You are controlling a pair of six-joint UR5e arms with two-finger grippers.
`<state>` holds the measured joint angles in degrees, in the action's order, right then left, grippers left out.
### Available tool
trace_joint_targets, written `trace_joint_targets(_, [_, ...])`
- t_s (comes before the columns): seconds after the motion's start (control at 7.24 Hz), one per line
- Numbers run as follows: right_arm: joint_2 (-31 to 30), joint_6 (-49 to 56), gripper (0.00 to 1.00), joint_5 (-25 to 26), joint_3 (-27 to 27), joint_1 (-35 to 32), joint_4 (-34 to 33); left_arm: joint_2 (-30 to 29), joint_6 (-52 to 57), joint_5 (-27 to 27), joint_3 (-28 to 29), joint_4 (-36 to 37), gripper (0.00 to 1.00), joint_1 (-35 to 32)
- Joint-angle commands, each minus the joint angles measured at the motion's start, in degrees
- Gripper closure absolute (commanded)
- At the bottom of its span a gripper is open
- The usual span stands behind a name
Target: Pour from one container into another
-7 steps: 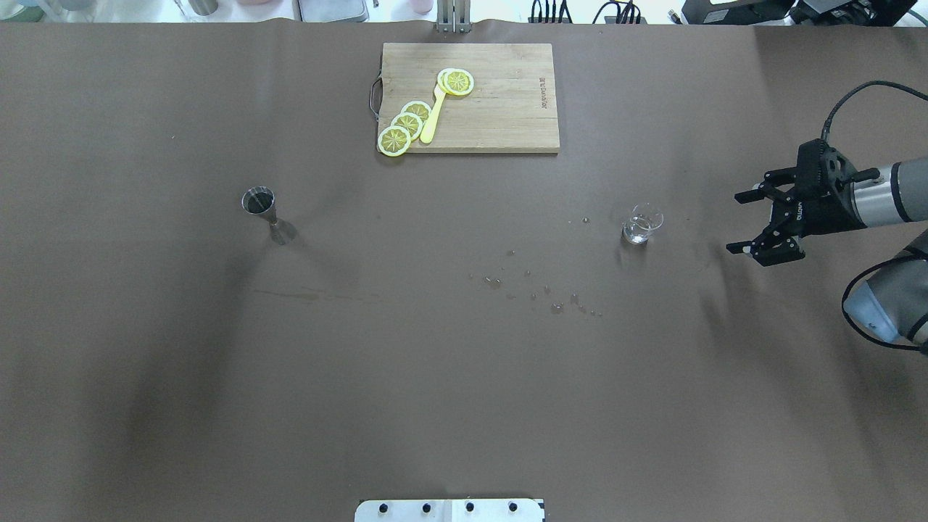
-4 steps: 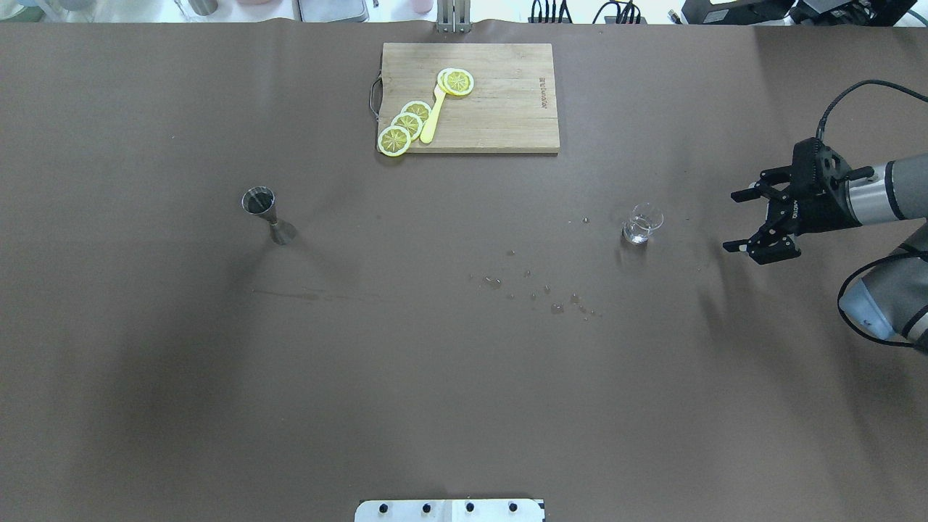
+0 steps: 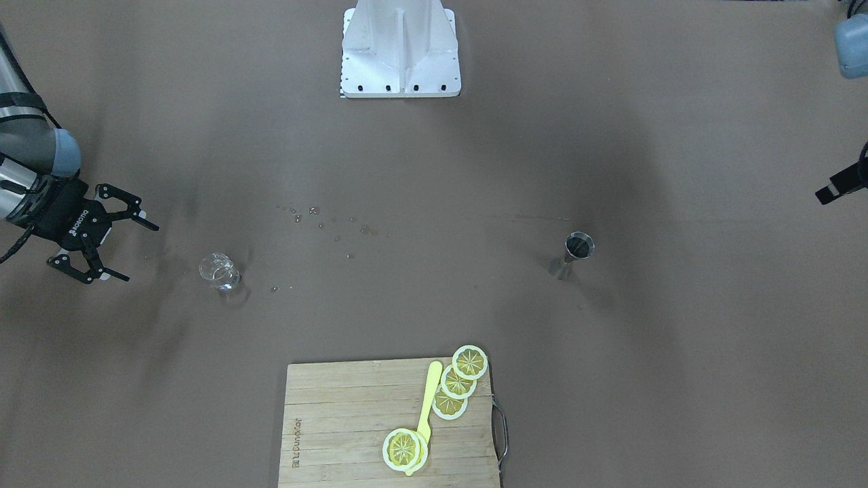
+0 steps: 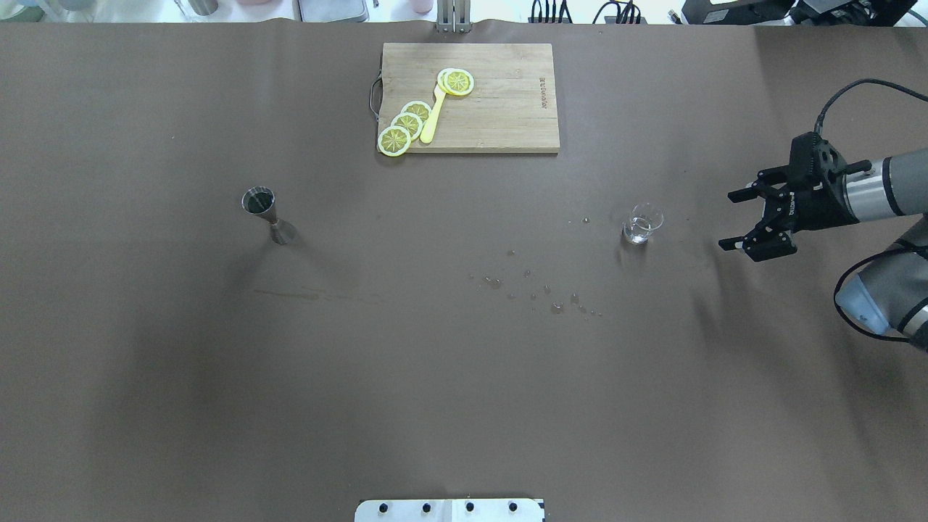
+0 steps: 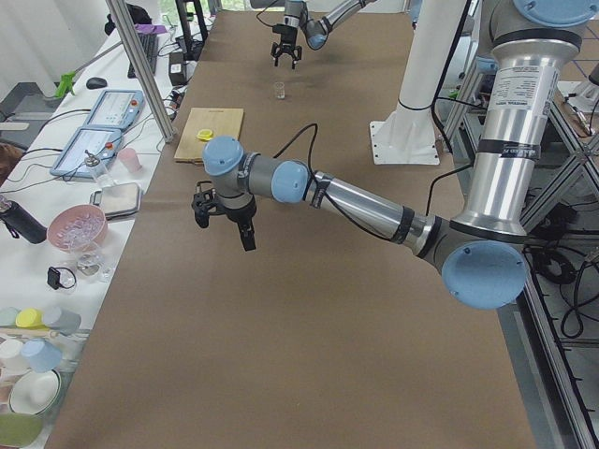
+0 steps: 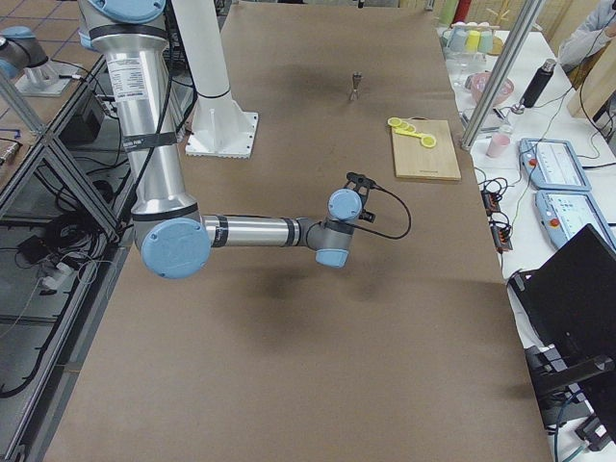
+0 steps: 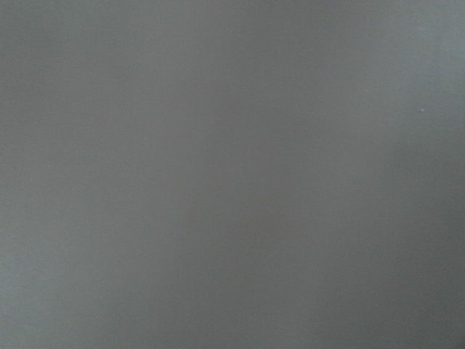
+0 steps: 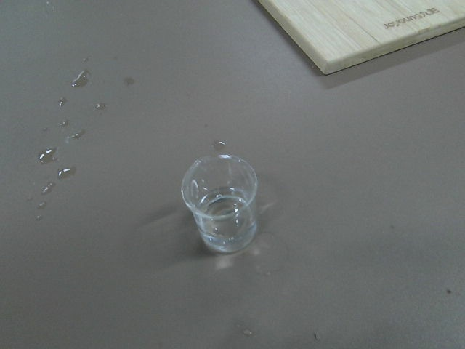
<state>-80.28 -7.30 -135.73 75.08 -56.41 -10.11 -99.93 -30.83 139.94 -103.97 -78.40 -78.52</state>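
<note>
At the table's right side in the overhead view, the right gripper hovers above the brown table cover with its two fingers spread wide and nothing between them. The fingers point toward the small glass beaker, which stands upright near the gripper but apart from it. The right wrist view looks down on the beaker and shows a shallow layer of clear liquid in its bottom.

Beyond the beaker, toward the table's middle, a scatter of water droplets lies on the cover. Farther still, well apart on the robot's left half, the metal jigger stands upright on its narrow end, its mouth dark inside.

At the far edge from the robot, a wooden cutting board lies flat, with lemon slices and a yellow plastic knife on its left part.

The left gripper hangs over the table's left end, away from every object; only a dark tip of it reaches into the front-facing view, and its fingers are spread apart. Its wrist camera shows only bare cover.
</note>
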Motion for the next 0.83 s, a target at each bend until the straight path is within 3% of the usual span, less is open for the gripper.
trace_joint_targets(0.0, [0.74, 4.1, 0.0, -1.28, 0.06, -0.01, 0.0, -4.82, -5.78, 0.51, -2.81, 3.51, 0.01, 3.18])
trace_joint_targets(0.28, [-0.4, 6.59, 0.0, -4.78, -0.81, -0.1, 5.93, -7.63, -13.79, -0.02, -4.05, 3.43, 0.02, 12.12])
trace_joint_targets(0.69, [1.61, 6.69, 0.0, -4.54, -6.42, 0.07, 13.87, -11.69, -22.14, -0.1, -7.2, 3.26, 0.02, 14.26])
